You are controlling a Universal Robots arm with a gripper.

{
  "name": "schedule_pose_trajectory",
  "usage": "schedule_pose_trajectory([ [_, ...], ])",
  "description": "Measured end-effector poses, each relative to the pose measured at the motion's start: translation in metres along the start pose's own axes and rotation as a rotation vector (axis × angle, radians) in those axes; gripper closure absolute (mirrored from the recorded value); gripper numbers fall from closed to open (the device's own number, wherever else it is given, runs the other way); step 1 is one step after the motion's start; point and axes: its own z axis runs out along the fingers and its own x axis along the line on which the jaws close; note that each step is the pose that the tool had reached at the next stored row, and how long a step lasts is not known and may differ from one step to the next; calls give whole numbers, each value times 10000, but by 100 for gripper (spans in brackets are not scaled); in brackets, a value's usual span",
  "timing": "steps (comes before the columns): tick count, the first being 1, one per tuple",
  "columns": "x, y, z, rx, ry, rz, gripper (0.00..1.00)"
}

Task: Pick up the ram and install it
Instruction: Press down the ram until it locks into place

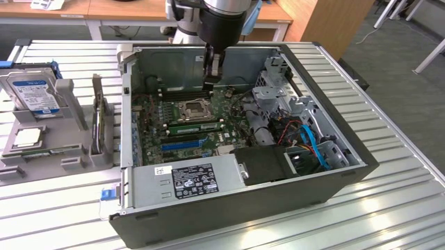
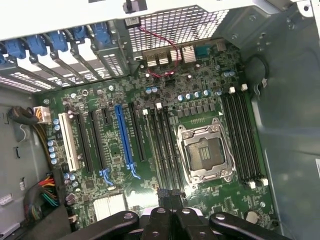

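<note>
Inside the open computer case [image 1: 334, 133], the closed gripper [image 1: 211, 79] apparently empty, hangs near the back wall.

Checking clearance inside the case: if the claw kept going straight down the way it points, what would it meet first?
Most likely the green motherboard, at the long black memory slots just in front of the silver processor socket. The shut claw hangs directly above them, though depth is uncertain.
</note>
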Motion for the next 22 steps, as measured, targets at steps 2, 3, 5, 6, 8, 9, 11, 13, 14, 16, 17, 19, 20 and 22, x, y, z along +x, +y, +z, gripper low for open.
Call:
schedule_pose_trajectory([
  [2,0,0,0,19,-11,158,90],
  [3,0,0,0,31,-17,245,90],
  [5,0,0,0,48,-28,449,90],
  [6,0,0,0,54,-32,530,90],
  [8,0,0,0,74,-43,728,90],
  [9,0,0,0,81,-49,857,90],
  [11,0,0,0,90,-58,1045,90],
  [13,0,0,0,98,-65,1200,90],
  [14,0,0,0,104,-71,1317,90],
  [16,0,0,0,117,-84,1602,90],
  [17,0,0,0,125,-91,1758,90],
  [19,0,0,0,139,-104,2060,90],
  [20,0,0,0,145,-110,2188,90],
  [22,0,0,0,155,-120,2404,90],
])
